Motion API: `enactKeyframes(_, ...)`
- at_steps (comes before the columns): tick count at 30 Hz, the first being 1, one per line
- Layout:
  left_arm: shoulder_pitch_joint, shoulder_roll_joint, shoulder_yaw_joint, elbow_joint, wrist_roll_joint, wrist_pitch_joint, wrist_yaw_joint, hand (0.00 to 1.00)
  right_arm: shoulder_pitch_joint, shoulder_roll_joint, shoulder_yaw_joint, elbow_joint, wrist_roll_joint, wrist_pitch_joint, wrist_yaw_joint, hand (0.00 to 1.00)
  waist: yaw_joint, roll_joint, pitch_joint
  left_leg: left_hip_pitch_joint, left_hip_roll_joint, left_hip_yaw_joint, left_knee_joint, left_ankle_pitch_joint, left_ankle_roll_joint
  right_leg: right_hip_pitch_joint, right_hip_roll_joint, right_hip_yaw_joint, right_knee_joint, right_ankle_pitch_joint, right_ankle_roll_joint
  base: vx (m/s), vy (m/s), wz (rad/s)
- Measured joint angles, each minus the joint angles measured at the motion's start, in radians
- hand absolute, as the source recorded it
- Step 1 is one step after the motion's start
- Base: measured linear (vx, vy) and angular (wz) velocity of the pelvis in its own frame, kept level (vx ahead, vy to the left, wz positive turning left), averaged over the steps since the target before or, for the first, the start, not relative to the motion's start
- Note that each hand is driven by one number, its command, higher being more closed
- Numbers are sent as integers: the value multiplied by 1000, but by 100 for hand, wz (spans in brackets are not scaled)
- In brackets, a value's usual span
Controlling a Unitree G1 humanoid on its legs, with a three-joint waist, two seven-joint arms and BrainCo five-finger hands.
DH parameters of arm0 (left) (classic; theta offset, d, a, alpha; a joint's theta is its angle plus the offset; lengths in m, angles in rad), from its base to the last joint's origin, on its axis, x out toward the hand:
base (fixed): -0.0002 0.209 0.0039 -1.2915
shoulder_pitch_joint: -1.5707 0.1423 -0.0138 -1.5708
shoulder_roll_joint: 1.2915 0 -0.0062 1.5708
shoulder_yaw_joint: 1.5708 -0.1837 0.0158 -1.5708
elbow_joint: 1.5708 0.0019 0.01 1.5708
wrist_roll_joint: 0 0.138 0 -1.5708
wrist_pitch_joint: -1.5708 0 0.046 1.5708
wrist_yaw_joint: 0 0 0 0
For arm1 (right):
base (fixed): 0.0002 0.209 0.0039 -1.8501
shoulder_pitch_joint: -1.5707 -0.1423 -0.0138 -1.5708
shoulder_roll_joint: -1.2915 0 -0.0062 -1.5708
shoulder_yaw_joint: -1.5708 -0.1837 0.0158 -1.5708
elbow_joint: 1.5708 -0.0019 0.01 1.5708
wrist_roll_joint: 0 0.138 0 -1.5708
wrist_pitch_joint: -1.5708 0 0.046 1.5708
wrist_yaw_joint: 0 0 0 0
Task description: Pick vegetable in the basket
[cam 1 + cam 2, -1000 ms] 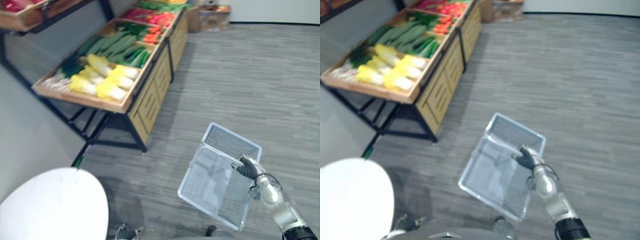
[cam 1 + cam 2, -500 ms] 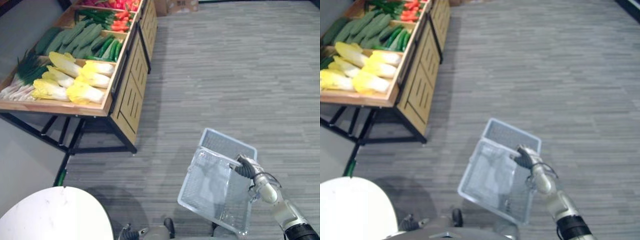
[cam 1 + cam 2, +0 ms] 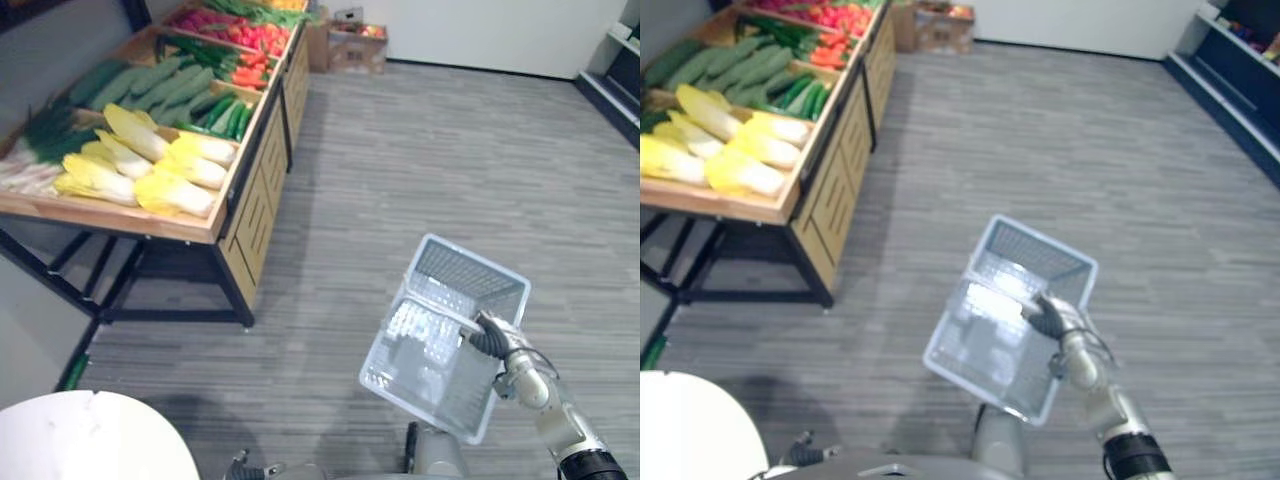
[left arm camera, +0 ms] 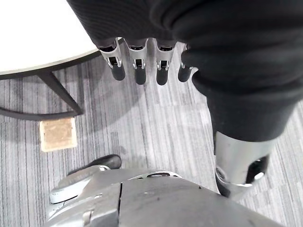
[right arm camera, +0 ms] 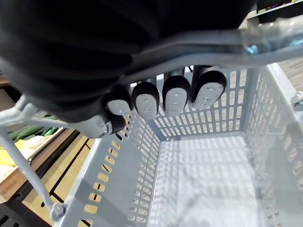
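Counted: one pale grey basket (image 3: 465, 275), one wooden stand (image 3: 232, 215), one white round table (image 3: 90, 445), one cardboard box (image 3: 355, 45) by far wall.

On stand, by compartment: some six yellow cabbages (image 3: 165, 170); cucumbers (image 3: 150, 80) packed too tightly to count; carrots (image 3: 245, 75) beyond.

Right hand (image 3: 490, 338): fingers (image 5: 175, 97) curled tight round basket handle (image 5: 265, 38). Basket hanging tilted above floor, well apart from stand.

Left hand (image 4: 138, 64): fingers straight and relaxed, holding nothing, hanging above floor near table.

All vegetables lying on stand.
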Motion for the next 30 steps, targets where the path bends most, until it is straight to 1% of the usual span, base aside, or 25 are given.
enactKeyframes(2,-2,-1,0,-8,0,9,0,0,1,0,-5,0,0,0,0,100,0,-1,0,-1,-3,-11,3,-14,-5,2,5,-3,-195,27,35,281,-73,24)
enactKeyframes(4,-7,-7,2,-24,2,11,-1,0,1,0,-29,1,-1,5,0,100,-2,-2,2,20,-5,-44,12,-45,-41,10,3,35,-475,67,91,438,-161,42)
enactKeyframes(6,-7,-9,17,-30,8,10,-1,0,5,1,-47,0,-1,8,0,100,-11,-12,7,58,-1,-82,19,-88,-72,14,-7,62,-511,67,92,572,-307,76)
enactKeyframes(7,-6,-6,20,-28,10,12,-1,0,19,-3,-63,-4,-2,9,-1,100,-23,-9,1,81,21,-116,26,-133,-96,18,1,75,-461,104,90,654,-418,90)
enactKeyframes(8,-6,-17,22,-29,11,12,-1,0,28,-8,-80,-6,-2,10,-2,100,-24,21,-8,86,50,-136,43,-153,-100,5,19,67,-404,119,104,585,-380,75)
enactKeyframes(9,-1,-40,19,-27,11,8,-3,0,36,-14,-108,-8,-3,13,-6,100,-17,68,-40,68,94,-168,87,-157,-105,-29,50,44,-317,120,100,606,-381,36)
enactKeyframes(10,0,-59,21,-26,11,8,-2,0,26,-25,-105,-9,-3,16,-2,100,-8,94,-47,28,124,-194,183,-122,-110,-39,73,24,-252,76,49,610,-379,16)
enactKeyframes(11,2,-66,22,-26,11,9,-2,0,22,-25,-104,-9,-2,15,0,100,-5,95,-47,-1,130,-198,240,-92,-118,-38,79,18,-232,65,35,603,-381,-4)
enactKeyframes(12,5,-71,33,-25,12,9,-5,0,21,-26,-104,-16,-1,15,1,100,-5,96,-47,-54,137,-205,360,-13,-121,-21,90,2,-218,33,2,603,-335,0)
enactKeyframes(13,1,-67,46,-25,15,11,-4,0,24,-28,-103,-20,-1,15,1,100,-7,92,-45,-108,138,-222,485,116,-139,22,96,-16,-226,8,-21,600,-313,7)
enactKeyframes(14,0,-68,49,-26,17,11,-4,0,28,-29,-102,-23,-1,15,1,100,-7,88,-42,-134,138,-222,547,203,-161,57,95,-22,-242,-7,-25,588,-276,16)
enactKeyframes(15,-1,-70,53,-28,17,10,-4,0,40,-35,-99,-27,-1,15,1,100,-5,70,-30,-165,142,-216,650,288,-169,123,94,-25,-275,-24,-28,648,-264,14)
enactKeyframes(16,-4,-69,58,-36,14,8,0,0,56,-42,-96,-28,-1,27,-1,100,11,70,-29,-225,163,-168,830,241,-146,227,100,-26,-328,-37,-37,612,-235,9)
enactKeyframes(17,-5,-68,59,-42,13,8,0,0,62,-42,-96,-28,-1,30,-2,100,15,68,-28,-245,170,-138,878,209,-127,267,101,-26,-349,-41,-44,539,-173,0)
enactKeyframes(18,-5,-70,64,-53,1,7,2,0,73,-41,-95,-29,-1,32,-8,100,25,65,-26,-284,172,-90,921,154,-89,337,100,-26,-390,-45,-47,303,-73,-5)
enactKeyframes(19,-6,-71,70,-60,-10,7,3,0,79,-40,-95,-31,0,33,-13,100,33,63,-25,-308,169,-67,923,132,-74,363,97,-25,-410,-51,-50,343,-48,-5)
enactKeyframes(20,-6,-74,80,-73,-37,7,5,0,84,-39,-95,-40,3,33,-22,100,37,61,-24,-368,163,-34,909,105,-71,403,91,-25,-437,-73,-29,238,-4,-1)
enactKeyframes(23,-7,-78,95,-78,-69,11,10,0,97,-17,-95,-39,7,36,-25,100,43,58,-21,-449,134,54,691,81,-67,454,71,-32,-442,-111,20,277,104,5)
enactKeyframes(24,-2,-81,94,-78,-68,11,16,0,114,-14,-96,-39,7,36,-25,100,41,62,-22,-444,112,106,499,116,-70,479,61,-41,-443,-130,47,306,188,18)
enactKeyframes(25,6,-90,92,-79,-68,11,21,0,131,-19,-97,-42,7,36,-26,100,39,81,-28,-430,96,128,325,218,-71,494,71,-52,-444,-148,69,330,207,46)
enactKeyframes(26,0,-94,92,-76,-59,12,23,0,145,-5,-97,-37,7,42,-26,100,34,89,-34,-388,66,157,224,187,-2,512,66,-63,-452,-167,75,379,240,60)
enactKeyframes(27,-7,-79,91,-79,-54,11,23,0,147,13,-93,-36,7,44,-26,100,34,56,-32,-382,27,161,170,203,4,510,44,-63,-471,-170,69,354,199,69)
enactKeyframes(28,-13,-65,85,-89,-31,10,25,0,142,14,-90,-39,7,41,-26,100,38,39,-24,-401,4,155,160,200,2,509,46,-51,-505,-168,70,268,132,52)
enactKeyframes(29,-20,-61,84,-85,-21,12,25,0,137,12,-91,-38,7,41,-26,100,39,36,-22,-422,-3,145,184,191,5,515,52,-49,-522,-162,68,245,71,46)
enactKeyframes(30,-21,-60,84,-81,-5,17,24,0,120,6,-90,-34,7,43,-26,100,43,43,-16,-451,-3,143,245,158,25,536,54,-52,-553,-144,79,222,62,32)
